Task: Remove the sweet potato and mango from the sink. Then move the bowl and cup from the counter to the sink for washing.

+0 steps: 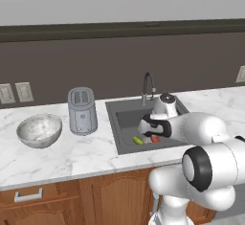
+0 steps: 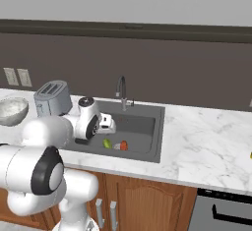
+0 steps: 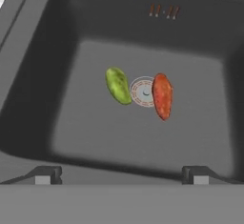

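The robot's jaws [image 3: 121, 175] stand spread wide and hold nothing, poised above the dark grey sink [image 3: 28, 75], their two dark tips far apart at the bottom of the hand view. Straight ahead of the jaws, on the basin floor, the green mango [image 3: 118, 86] and the orange-red sweet potato [image 3: 162, 96] lie on either side of the round drain [image 3: 142, 92], the mango toward the left fingertip's side, the sweet potato toward the right; each just touches or overlaps the drain's rim, and the two do not touch each other. Bare floor surrounds the pair on all sides, so both sit well apart from the basin's four walls, with the widest free stretch between them and the wall nearest the jaws. From the left base view the hand [image 1: 155, 126] hangs over the front half of the sink, with the mango [image 1: 138, 140] and sweet potato [image 1: 154, 138] showing just below it near the front wall, and the curved faucet [image 1: 149, 87] rises beyond the jaws at the back rim. Well off to the jaws' left on the white marble worktop [image 1: 72, 154], the grey toaster [image 1: 82, 110] stands near the sink's left edge, and the mottled bowl [image 1: 39, 129] sits beyond it, apart from the toaster, with bare marble in front of it. In the right base view the worktop to the right of the sink lies open; a sliver of yellow at that picture's right edge is too small to identify.
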{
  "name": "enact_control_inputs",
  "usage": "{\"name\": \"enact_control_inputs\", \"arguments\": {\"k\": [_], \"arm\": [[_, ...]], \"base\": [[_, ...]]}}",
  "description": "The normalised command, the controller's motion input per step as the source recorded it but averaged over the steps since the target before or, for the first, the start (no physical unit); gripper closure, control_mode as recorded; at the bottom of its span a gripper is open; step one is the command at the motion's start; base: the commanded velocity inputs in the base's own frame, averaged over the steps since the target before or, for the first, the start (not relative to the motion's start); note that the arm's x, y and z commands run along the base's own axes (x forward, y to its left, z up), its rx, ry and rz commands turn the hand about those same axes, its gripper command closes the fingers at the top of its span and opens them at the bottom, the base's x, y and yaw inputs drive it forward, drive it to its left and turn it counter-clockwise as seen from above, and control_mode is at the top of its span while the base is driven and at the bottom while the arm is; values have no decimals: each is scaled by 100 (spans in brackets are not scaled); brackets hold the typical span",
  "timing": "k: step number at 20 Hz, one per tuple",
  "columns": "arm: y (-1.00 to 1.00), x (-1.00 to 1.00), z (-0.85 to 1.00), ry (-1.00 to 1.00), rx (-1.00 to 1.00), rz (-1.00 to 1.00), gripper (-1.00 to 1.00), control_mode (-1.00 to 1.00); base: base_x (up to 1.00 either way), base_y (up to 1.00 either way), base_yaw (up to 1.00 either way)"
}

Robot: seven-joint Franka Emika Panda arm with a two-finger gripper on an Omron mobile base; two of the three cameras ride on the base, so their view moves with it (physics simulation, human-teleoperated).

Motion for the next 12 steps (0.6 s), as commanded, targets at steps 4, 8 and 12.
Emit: {"name": "enact_control_inputs", "arguments": {"k": [4,8,12], "arm": [[4,2,-10,0,-13,3,-100,-100],[0,3,-9,0,-1,5,-100,-100],[0,6,-8,0,0,7,-100,-100]], "base": [[0,0,0],[0,0,0],[0,0,0]]}}
